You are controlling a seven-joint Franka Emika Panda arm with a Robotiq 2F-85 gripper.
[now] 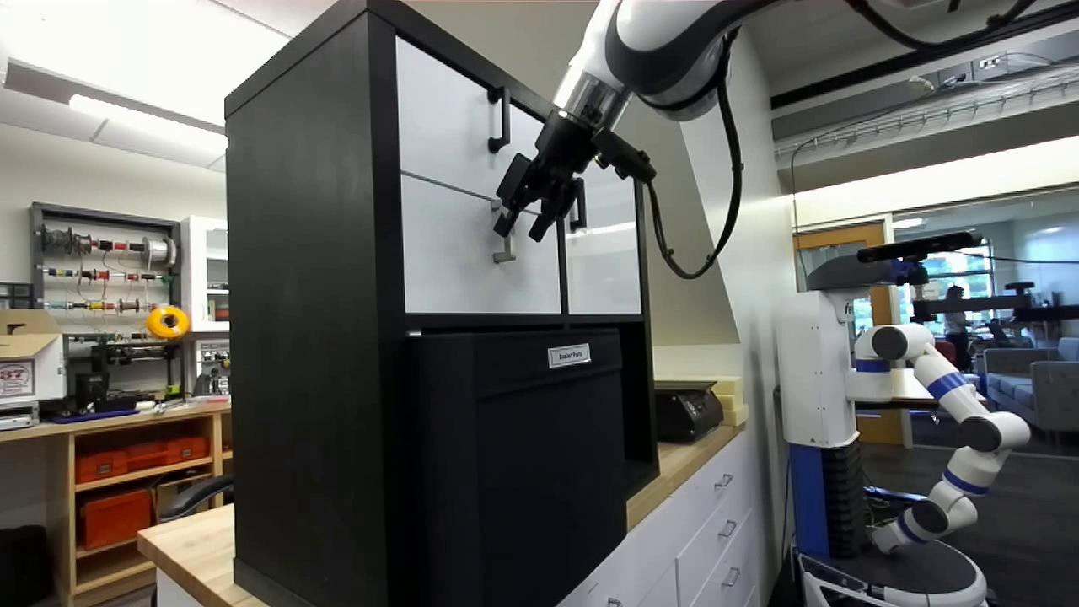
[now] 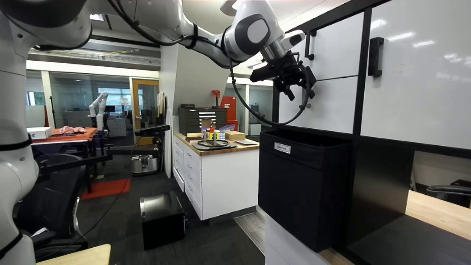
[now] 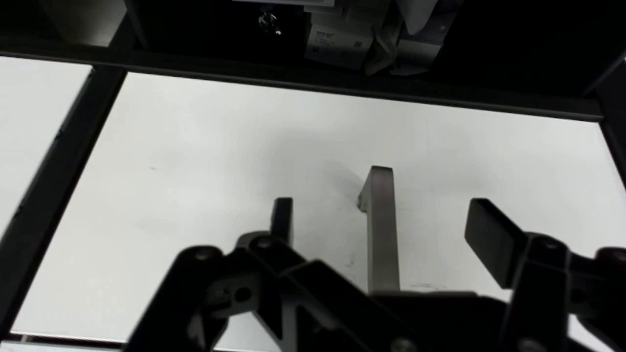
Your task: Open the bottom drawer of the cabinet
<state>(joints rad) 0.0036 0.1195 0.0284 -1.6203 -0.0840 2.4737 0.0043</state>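
The cabinet (image 1: 303,295) has black sides and white fronts; it also shows in an exterior view (image 2: 363,55). The bottom drawer (image 1: 451,265) is a wide white front, flush with the black frame, and it fills much of the wrist view (image 3: 220,171). Its silver-grey bar handle (image 3: 383,234) stands in the middle of the wrist view; its lower part there is hidden behind the gripper. My gripper (image 1: 520,226) is open and empty in front of this handle; it also shows in an exterior view (image 2: 301,95). In the wrist view its fingers appear on either side of the handle, touching nothing.
A white front with a black handle (image 1: 503,118) lies directly above the drawer. A black fabric bin (image 1: 539,455) sticks out below the drawer. A dark space with white boxes (image 3: 340,44) shows at the top of the wrist view. A cable (image 2: 257,117) loops from the arm near the cabinet.
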